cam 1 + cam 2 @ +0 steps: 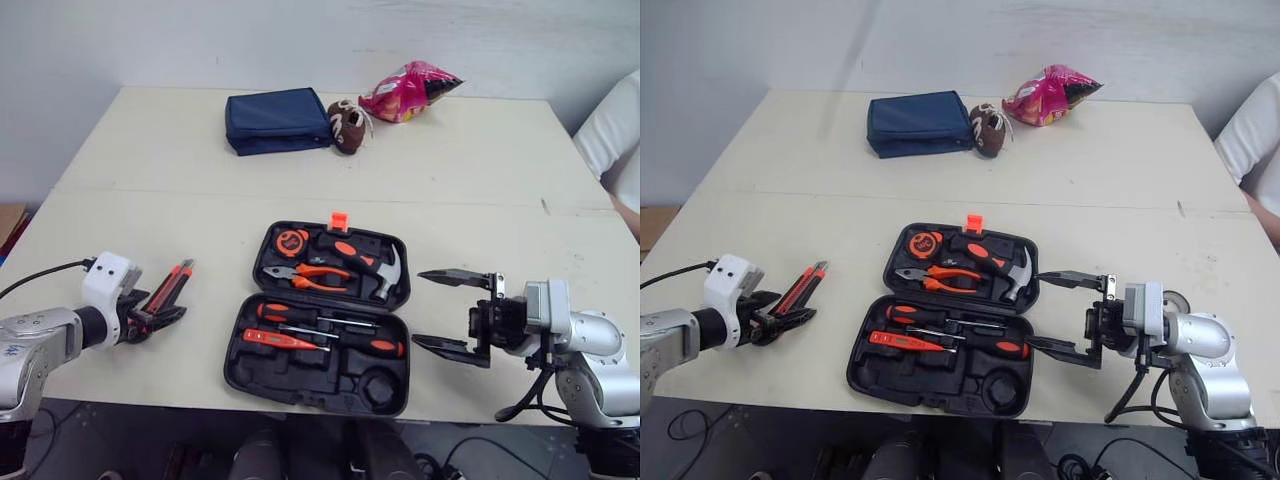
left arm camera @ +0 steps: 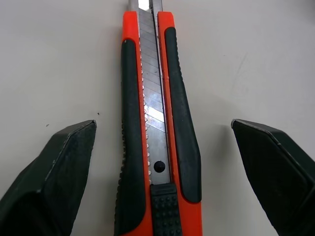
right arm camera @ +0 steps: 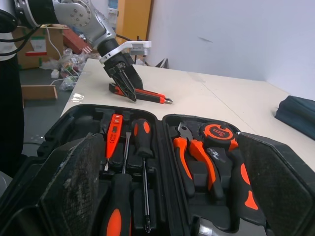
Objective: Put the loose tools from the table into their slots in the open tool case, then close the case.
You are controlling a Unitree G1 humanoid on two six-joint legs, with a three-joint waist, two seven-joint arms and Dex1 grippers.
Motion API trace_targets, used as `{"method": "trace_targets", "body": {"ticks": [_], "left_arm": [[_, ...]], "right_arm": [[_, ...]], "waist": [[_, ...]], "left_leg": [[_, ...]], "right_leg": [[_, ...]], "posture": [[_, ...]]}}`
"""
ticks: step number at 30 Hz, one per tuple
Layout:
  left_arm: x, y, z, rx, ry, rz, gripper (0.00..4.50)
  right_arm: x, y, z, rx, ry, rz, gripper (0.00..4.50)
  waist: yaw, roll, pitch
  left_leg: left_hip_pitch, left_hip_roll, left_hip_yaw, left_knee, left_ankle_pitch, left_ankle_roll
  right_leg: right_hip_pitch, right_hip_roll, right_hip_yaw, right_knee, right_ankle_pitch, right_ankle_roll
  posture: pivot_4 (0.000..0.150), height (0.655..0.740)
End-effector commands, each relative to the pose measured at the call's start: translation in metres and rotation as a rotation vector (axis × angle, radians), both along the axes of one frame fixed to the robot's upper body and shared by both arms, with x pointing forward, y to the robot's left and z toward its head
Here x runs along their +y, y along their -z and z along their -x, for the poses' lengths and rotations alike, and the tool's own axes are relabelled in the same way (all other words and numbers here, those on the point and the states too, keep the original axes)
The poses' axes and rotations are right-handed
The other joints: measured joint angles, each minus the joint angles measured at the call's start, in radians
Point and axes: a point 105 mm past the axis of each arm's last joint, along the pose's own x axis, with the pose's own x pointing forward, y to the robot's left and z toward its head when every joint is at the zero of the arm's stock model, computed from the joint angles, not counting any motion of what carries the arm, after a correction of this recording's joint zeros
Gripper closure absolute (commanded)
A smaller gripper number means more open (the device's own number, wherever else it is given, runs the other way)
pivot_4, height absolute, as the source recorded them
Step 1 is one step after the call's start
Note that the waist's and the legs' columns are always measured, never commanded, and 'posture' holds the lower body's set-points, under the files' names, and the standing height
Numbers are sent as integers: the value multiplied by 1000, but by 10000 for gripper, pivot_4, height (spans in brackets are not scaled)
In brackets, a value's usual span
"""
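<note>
Now: left gripper jaws open, fingers either side of utility knife, gap on both sides. Knife flat on table, left of open tool case, apart from it. Right gripper jaws spread wide, empty, just beside case's right edge. Case holds tape measure, pliers, hammer, screwdrivers. Far side of table: blue pouch, small shoe, snack bag.

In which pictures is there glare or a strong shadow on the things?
Left wrist view: a bright glare patch on the metal blade of the utility knife. Left eye view: soft, even light; the blue pouch casts just a thin shadow on the table.
</note>
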Motion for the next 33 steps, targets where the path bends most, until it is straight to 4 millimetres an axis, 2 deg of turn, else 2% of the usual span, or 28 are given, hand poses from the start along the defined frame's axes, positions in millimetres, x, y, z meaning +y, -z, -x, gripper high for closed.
{"method": "trace_targets", "body": {"ticks": [1, 3, 4, 5, 8, 9, 11, 12, 15, 17, 22, 26, 28, 30, 33], "left_arm": [[-5, 14, 3, 53, -1, 17, 12856], [-3, 18, 1, 41, -16, 22, 22204], [-5, 16, 0, 24, -14, 29, 23228], [-9, 8, -4, -37, 21, 23, 29325], [-19, -27, -14, -264, 107, 3, 29574], [-27, -46, -14, -378, 185, -24, 29580], [-39, -68, -8, -496, 310, -78, 29585], [-54, -71, 3, -492, 466, -111, 29590], [-86, -65, 33, -408, 806, -134, 29826], [-101, -58, 48, -318, 969, -159, 29828], [-146, -56, 66, -220, 1198, -83, 29831], [-153, -38, 73, -83, 1280, -164, 29833], [-151, -31, 67, -19, 1250, -206, 29834], [-151, -26, 63, 15, 1303, -294, 29834], [-163, -25, 57, 7, 1318, -287, 29835]], "right_arm": [[4, -11, 4, -49, -4, 1, 0], [4, -12, 5, -50, 9, 6, 0], [3, -13, 4, -53, 23, 10, 0], [2, -13, 4, -54, 33, 16, 0], [-1, -11, 2, -53, 55, 23, 0], [-3, -10, 1, -52, 63, 27, 0], [-7, -9, -1, -47, 79, 29, 0], [-11, -4, -2, -32, 84, 39, 0], [-20, 9, -3, 3, 88, 62, 0], [-25, 15, -3, 17, 88, 72, 0], [-35, 30, 3, 37, 91, 89, 0], [-38, 36, 6, 40, 92, 85, 0], [-40, 39, 7, 42, 92, 85, 0], [-41, 42, 9, 45, 92, 88, 0], [-45, 45, 12, 47, 96, 90, 0]], "waist": [[0, 0, 0], [0, 0, 0], [1, 0, 0], [2, 0, 0], [6, 0, 0], [6, -2, 1], [3, -4, 1], [2, -5, 1], [-4, -5, 1], [-3, -2, 1], [3, -2, 2], [-4, -2, 2], [-4, -1, 2], [-1, -2, 2], [0, -2, 2]], "left_leg": [[0, 0, 0, 0, 0, 0], [0, 0, 0, 1, 0, 0], [0, 0, 0, 1, 0, 0], [1, 0, 0, 0, 0, 0], [0, 0, 0, 1, 0, 0], [0, 0, 0, 1, 0, 0], [-2, 0, -1, 1, 0, 0], [-3, 0, -1, 1, 0, 0], [-3, 0, 0, 0, 0, 0], [-3, 0, 1, 0, 0, 0], [-3, 0, 0, 1, 1, 0], [-2, 0, 0, 2, 1, 1], [-2, 0, 1, 2, 1, 0], [-2, 1, 1, 3, 2, 0], [-2, 0, 1, 4, 2, 0]], "right_leg": [[0, 0, 0, 0, 0, 0], [1, 0, 0, 1, 0, 0], [1, 0, 0, 1, 0, 0], [1, 0, 0, 0, 0, 0], [1, -1, 0, 0, 0, 0], [1, -1, -1, 0, 0, 0], [0, 0, -1, 0, 0, 0], [-1, 0, -1, 0, 0, 0], [0, 0, -1, -2, 0, 0], [0, 0, -1, -4, 0, 0], [0, 2, 0, -2, 0, 0], [0, 2, 1, -1, 0, 1], [0, 4, 2, -1, 0, 1], [0, 4, 2, 0, 0, 1], [1, 4, 2, 0, 0, 1]], "posture": [[1500, 7400], [1500, 7400], [1500, 7400], [1500, 7400], [1500, 7400], [1500, 7400], [1500, 7400], [1500, 7400], [1500, 7400], [1500, 7400], [1500, 7400], [1500, 7400], [1500, 7400], [1500, 7400], [1500, 7400]]}}
